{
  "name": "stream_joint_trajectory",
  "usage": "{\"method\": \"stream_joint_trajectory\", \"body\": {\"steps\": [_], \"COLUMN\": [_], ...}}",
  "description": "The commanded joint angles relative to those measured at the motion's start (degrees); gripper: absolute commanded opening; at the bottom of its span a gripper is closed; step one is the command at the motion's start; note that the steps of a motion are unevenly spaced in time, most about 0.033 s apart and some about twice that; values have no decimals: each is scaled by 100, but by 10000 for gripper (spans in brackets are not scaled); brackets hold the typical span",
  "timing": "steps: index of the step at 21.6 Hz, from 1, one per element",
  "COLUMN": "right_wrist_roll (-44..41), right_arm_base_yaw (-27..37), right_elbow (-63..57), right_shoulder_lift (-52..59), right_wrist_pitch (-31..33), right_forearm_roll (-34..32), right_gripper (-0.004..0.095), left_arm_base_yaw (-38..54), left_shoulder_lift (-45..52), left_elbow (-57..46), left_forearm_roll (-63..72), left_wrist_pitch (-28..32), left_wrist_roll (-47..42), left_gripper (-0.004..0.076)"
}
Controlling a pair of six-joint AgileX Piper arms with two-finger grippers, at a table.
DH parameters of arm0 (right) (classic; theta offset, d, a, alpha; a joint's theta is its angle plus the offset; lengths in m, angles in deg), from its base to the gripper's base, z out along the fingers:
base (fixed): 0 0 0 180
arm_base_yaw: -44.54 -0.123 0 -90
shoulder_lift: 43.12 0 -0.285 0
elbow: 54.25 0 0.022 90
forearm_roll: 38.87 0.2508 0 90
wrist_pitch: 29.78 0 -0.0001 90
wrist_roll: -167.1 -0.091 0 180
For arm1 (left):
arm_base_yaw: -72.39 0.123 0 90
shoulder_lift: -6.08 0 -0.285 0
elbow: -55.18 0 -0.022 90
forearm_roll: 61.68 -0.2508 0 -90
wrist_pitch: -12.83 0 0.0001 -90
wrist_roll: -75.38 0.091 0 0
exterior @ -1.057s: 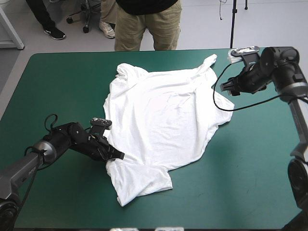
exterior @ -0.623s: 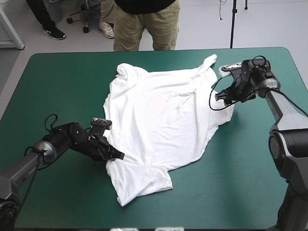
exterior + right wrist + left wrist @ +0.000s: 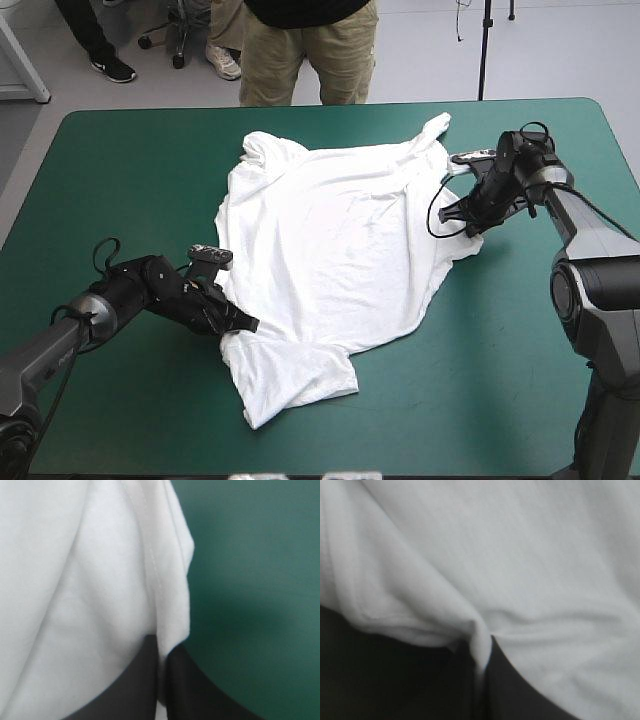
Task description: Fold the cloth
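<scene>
The right gripper [image 3: 468, 215] has come down onto the 3 o'clock edge of the T-shirt [image 3: 340, 250], spread flat mid-table, and now pinches it, while the left gripper [image 3: 240, 322] stays clamped on its 8 o'clock hem, so a fold looks ready to start, nothing blocking on the teal-green table [image 3: 120, 170].

Tips of the left gripper [image 3: 481, 666] lost in the blurred T-shirt [image 3: 520, 555] fold pinched between them, likewise the right gripper [image 3: 161, 656], apparently.
</scene>
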Motion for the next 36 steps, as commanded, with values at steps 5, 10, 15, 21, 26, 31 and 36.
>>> {"method": "stream_joint_trajectory", "body": {"steps": [5, 10, 15, 21, 26, 31, 36], "right_wrist_roll": [85, 387, 502, 592, 439, 373, 297], "right_arm_base_yaw": [83, 83, 83, 83, 83, 83, 83], "right_elbow": [147, 327, 619, 866, 1178, 999, 178], "right_shoulder_lift": [1839, 3445, 4470, 6015, 6523, 6126, 5390], "right_wrist_pitch": [256, 163, -143, -635, -85, 276, 590], "right_forearm_roll": [147, 649, 820, 841, 812, 814, 842], "right_gripper": [-13, -13, -13, -13, -13, -13, -13], "left_arm_base_yaw": [-67, -67, -67, -67, -67, -67, -67], "left_shoulder_lift": [1013, 1551, 1656, 1656, 1656, 1252, 615], "left_elbow": [1397, 3278, 4869, 7641, 9001, 8550, 7246], "left_forearm_roll": [-1508, -1949, -2093, -2269, -2656, -2907, -2852], "left_wrist_pitch": [-504, -948, -1211, -1321, -1502, -2449, -2483], "left_wrist_roll": [-954, -1161, -1093, -784, -768, -953, -1044], "left_gripper": [-9, -9, -9, -9, -9, -9, -9]}}
